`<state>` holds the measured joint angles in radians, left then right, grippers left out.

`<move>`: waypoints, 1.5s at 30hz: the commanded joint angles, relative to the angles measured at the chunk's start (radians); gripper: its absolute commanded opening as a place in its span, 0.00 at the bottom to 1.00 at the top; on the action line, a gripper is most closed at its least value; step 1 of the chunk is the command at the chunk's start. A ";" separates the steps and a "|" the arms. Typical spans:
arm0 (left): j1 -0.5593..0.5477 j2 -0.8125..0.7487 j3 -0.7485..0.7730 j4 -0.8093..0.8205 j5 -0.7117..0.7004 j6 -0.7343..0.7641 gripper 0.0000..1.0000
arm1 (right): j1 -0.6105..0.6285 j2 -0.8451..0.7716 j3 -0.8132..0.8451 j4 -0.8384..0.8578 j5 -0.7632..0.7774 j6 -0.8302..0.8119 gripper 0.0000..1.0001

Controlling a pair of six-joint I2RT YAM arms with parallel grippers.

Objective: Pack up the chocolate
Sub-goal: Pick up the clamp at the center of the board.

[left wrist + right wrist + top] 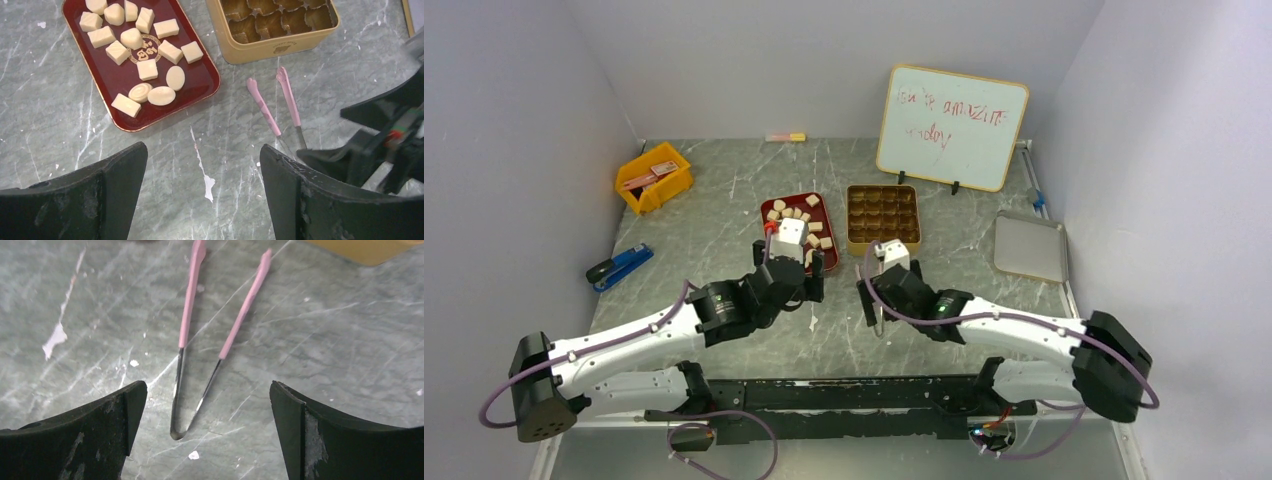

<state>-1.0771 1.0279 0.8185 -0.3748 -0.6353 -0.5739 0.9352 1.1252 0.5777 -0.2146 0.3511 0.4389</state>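
chocolate (147,70) loose on dark red tray (200,85), just left of gold tin (280,47). tin cells look unfilled, so packing judged not begun. pieces lie flat, turned every way, no shared long axis. tweezers (188,310) flat on worktop (60,135) near tin, joined end toward robot, pink tips toward tin; likely tool for lifting pieces. right hand (207,390) wide, empty, straddling tweezers from above. left hand (202,155) wide, empty, over bare worktop short of tray.

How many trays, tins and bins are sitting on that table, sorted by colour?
Dark red tray: 1
Gold tin: 1
Yellow bin: 1
Grey tray: 1
Total: 4
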 commanded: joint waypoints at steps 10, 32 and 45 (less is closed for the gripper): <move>-0.012 -0.057 -0.026 0.048 -0.024 -0.012 0.87 | 0.110 0.152 0.024 0.097 0.156 0.106 0.97; -0.012 -0.076 -0.067 0.075 -0.040 0.002 0.87 | 0.124 0.321 0.035 0.172 0.165 0.142 0.72; -0.013 -0.079 -0.065 0.061 -0.046 -0.008 0.87 | 0.143 0.316 0.014 0.144 0.154 0.183 0.36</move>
<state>-1.0836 0.9653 0.7555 -0.3340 -0.6533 -0.5701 1.0660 1.4471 0.5911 -0.0738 0.4927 0.5961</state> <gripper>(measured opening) 0.869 0.390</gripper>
